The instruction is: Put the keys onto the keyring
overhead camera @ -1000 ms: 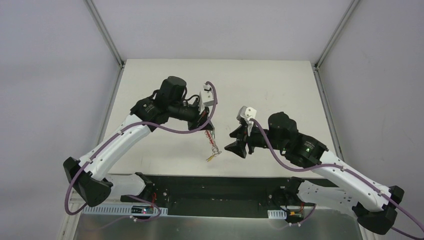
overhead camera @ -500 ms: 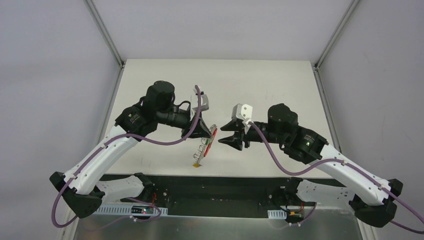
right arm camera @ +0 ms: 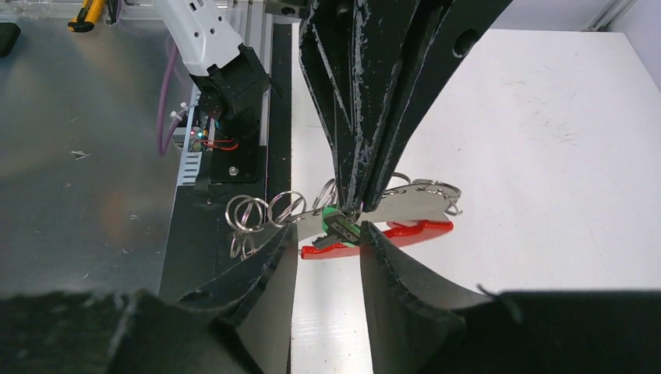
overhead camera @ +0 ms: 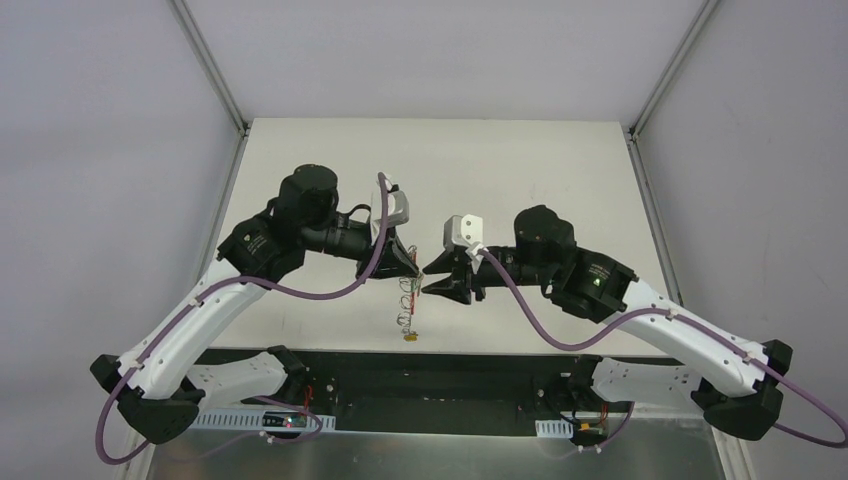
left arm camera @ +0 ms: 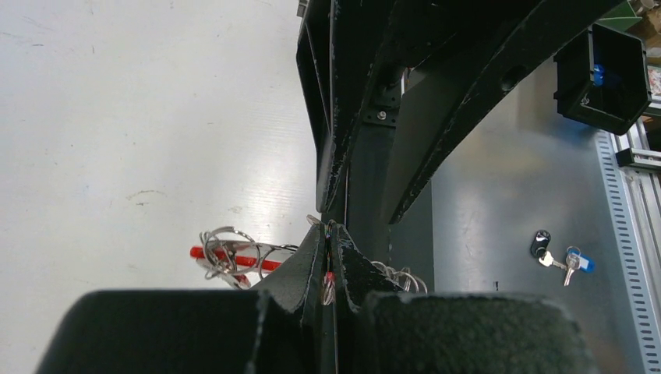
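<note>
My left gripper (overhead camera: 407, 268) is shut on the keyring (overhead camera: 406, 300), which hangs below it above the table's near edge, with a yellow tag (overhead camera: 410, 338) at its low end. In the left wrist view the closed gripper (left arm camera: 330, 235) pinches the loop, with its red part (left arm camera: 234, 259) and wire rings (left arm camera: 220, 240) to the left. In the right wrist view my right gripper (right arm camera: 327, 234) is open, facing the keyring's red part (right arm camera: 397, 232) and grey part (right arm camera: 413, 205). A green-tagged key (right arm camera: 341, 222) hangs at the mouth of the jaws, untouched. In the top view the right gripper (overhead camera: 432, 278) is just right of the keyring.
The white table (overhead camera: 520, 180) ends at a black frame (overhead camera: 430, 370) along its near edge. Two keys with blue and black tags (left arm camera: 557, 257) lie on the metal surface beyond that edge. The left arm's base (right arm camera: 230, 86) stands there too.
My left gripper has moved left and nearer with the keyring, which now hangs straighter down. My right gripper has moved left, close up to the keyring.
</note>
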`<state>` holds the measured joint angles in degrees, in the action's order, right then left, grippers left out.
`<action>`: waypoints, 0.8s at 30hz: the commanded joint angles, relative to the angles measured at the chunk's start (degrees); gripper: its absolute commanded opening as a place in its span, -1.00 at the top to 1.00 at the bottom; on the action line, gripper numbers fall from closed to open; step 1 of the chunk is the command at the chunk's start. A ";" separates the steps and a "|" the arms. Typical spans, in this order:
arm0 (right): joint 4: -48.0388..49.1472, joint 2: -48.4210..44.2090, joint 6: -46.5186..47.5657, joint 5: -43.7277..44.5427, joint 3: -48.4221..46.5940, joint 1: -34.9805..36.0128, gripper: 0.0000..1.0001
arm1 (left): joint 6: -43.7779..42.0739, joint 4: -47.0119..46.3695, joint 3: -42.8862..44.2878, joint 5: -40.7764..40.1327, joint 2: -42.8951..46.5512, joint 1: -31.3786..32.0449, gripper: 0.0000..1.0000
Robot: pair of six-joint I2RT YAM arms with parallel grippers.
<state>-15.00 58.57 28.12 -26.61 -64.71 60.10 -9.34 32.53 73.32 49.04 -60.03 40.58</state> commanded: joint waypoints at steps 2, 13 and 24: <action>5.51 0.65 -0.15 -0.79 -1.27 0.68 0.27 | 1.09 -1.89 1.21 2.72 1.94 0.73 1.00; 7.01 1.89 -0.30 0.67 -1.43 0.89 0.45 | 1.61 -2.82 0.91 3.52 3.43 0.70 1.00; 7.81 1.75 -0.35 0.84 -1.17 1.19 1.00 | 1.68 -3.17 0.62 3.23 4.16 0.69 1.00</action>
<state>-10.61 60.60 27.33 -25.93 -64.71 60.99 -8.27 32.47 73.32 49.65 -57.17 40.58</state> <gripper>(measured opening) 0.013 0.008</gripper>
